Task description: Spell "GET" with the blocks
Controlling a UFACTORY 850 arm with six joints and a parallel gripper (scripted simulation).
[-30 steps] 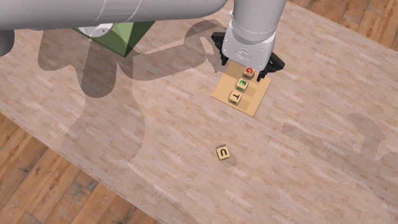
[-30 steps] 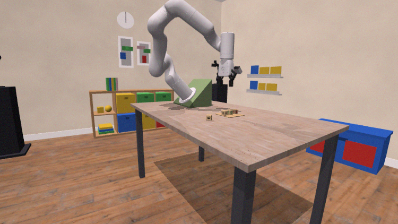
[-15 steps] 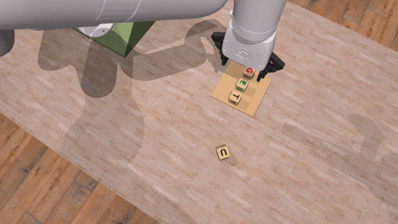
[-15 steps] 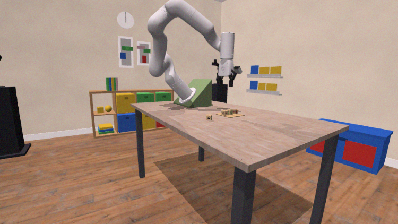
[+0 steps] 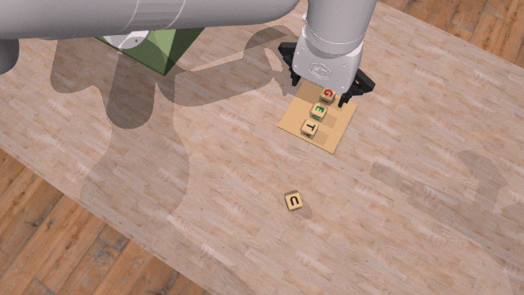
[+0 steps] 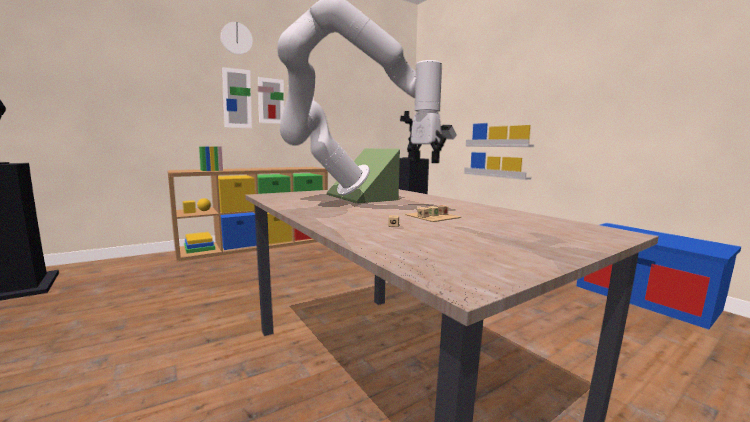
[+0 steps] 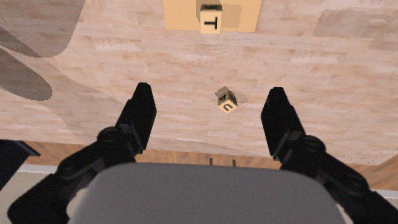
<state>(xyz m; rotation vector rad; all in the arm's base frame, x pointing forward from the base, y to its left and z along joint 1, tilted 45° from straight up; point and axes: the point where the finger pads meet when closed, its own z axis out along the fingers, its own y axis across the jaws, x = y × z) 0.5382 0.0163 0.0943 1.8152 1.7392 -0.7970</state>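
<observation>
Three wooden letter blocks lie in a row on the tan mat: a red G block, a green E block and a black T block. In the exterior view the row is small. A fourth block with a black U lies on the bare table, well off the mat. My gripper is open and empty, high above the G end of the mat. The wrist view shows only the T block of the row.
The green wedge-shaped robot base stands at the back of the table. The table edge runs along the lower left in the top view. A shelf unit and a blue box stand on the floor away from the table.
</observation>
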